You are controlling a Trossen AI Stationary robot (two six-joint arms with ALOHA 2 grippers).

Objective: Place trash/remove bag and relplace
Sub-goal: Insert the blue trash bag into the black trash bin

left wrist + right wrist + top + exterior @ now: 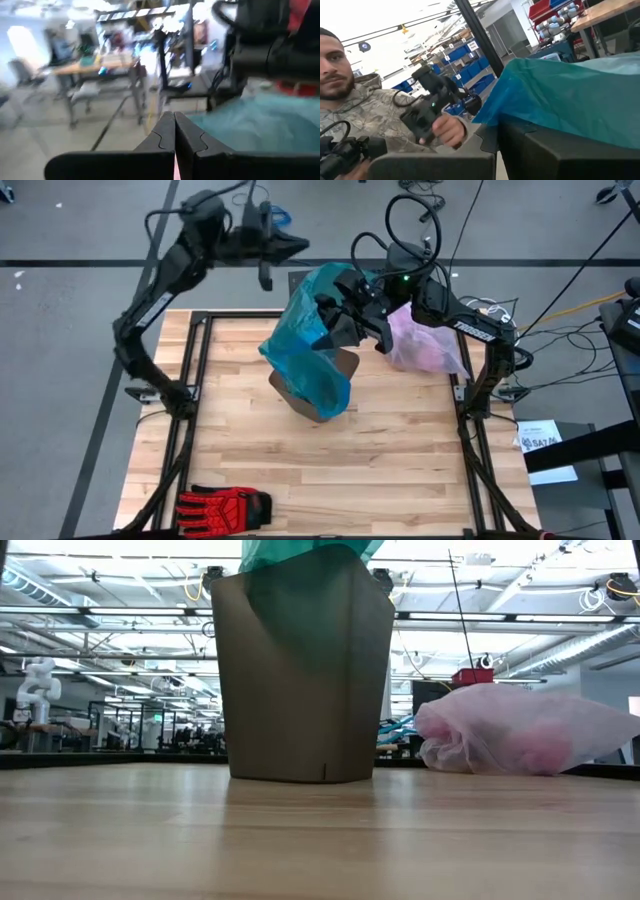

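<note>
The pink bag [428,345] lies on the table [400,480] at the far right side, bunched and bulging, well clear of the brown bin [300,680]; from table level it sits slumped just to the right of the bin, apart from it. So the old liner looks to be out already. In the bin's mouth a teal bag [305,345] hangs, draped over the rim and billowing above it. It doesn't look fully settled: much of it stands up loose rather than being tucked down around the edge.

The right gripper [345,315] is up against the teal plastic at the far side of the bin, its fingers pressed together; whether they pinch a fold of the bag I cannot tell. The left gripper [295,246] is held high beyond the table's far edge, fingers closed flat on each other with nothing between them, clear in its own wrist view.

I'd judge the removal done and the replacement partway, with spreading and seating the new bag left to do. A red and black glove [225,506] lies at the near left corner, and a person [365,120] stands off the table's near side holding a dark device
</note>
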